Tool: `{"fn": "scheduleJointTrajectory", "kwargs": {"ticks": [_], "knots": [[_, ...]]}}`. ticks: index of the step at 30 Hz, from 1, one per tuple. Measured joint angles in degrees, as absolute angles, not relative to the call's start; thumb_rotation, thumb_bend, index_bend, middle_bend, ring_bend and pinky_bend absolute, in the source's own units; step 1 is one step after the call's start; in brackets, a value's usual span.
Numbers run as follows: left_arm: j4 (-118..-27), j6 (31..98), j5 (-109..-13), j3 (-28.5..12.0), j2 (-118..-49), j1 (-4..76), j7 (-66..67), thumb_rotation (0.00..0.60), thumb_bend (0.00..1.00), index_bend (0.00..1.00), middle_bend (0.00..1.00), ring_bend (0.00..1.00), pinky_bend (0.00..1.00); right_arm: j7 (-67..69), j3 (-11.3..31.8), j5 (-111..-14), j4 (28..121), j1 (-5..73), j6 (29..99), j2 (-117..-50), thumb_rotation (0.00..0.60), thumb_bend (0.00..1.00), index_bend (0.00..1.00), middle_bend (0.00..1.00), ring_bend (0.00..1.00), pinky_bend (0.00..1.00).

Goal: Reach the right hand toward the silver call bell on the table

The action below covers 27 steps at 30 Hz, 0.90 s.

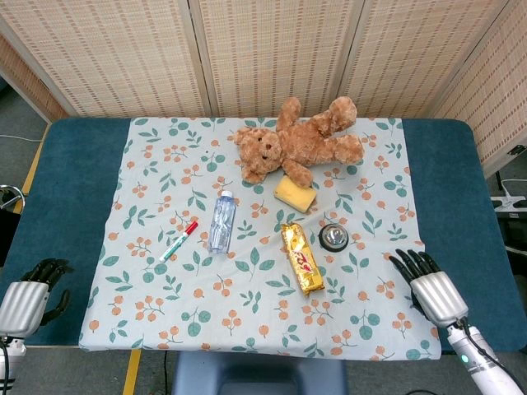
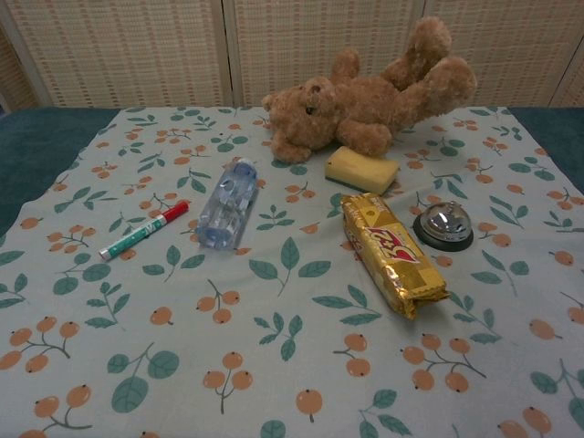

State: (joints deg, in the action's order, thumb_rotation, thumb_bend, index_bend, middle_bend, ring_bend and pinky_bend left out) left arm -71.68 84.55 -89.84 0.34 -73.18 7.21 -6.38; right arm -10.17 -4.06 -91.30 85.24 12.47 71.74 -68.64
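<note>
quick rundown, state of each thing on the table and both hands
call bell: upright, untouched
right hand: empty, fingers apart, right of the bell
left hand: empty, fingers extended, at the table's edge
water bottle: on its side
marker: capped, lying flat
teddy bear: on its back
snack pack: sealed, flat

teddy bear (image 1: 298, 140), sponge (image 1: 296, 194), bottle (image 1: 221, 220), marker (image 1: 179, 240), snack pack (image 1: 300, 258)
</note>
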Motion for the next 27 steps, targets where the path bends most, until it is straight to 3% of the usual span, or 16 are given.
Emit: {"fn": "scheduleJointTrajectory", "kwargs": {"ticks": [10, 17, 27], "knots": [[-71.7, 84.6, -89.9, 0.3, -73.2, 7.3, -6.4, 0.600, 0.48, 0.31, 0.24, 0.17, 0.42, -10.0, -3.6, -92.7, 82.5, 13.0, 72.4, -70.2, 0.600, 1.00, 0.00, 0.00, 0.00, 0.10], [-72.2, 84.9, -89.2, 0.0, -72.9, 7.0, -6.6, 0.600, 0.48, 0.31, 0.24, 0.17, 0.42, -4.8, -1.9, -95.4, 72.1, 16.4, 72.9, -76.4, 0.600, 1.00, 0.00, 0.00, 0.00, 0.11], [-72.4, 84.2, -88.6, -0.1, -72.9, 7.0, -6.5, 0.600, 0.48, 0.31, 0.25, 0.17, 0.42, 8.7, -0.1, -97.7, 54.7, 28.3, 63.1, -87.3, 0.600, 1.00, 0.00, 0.00, 0.00, 0.07]]}}
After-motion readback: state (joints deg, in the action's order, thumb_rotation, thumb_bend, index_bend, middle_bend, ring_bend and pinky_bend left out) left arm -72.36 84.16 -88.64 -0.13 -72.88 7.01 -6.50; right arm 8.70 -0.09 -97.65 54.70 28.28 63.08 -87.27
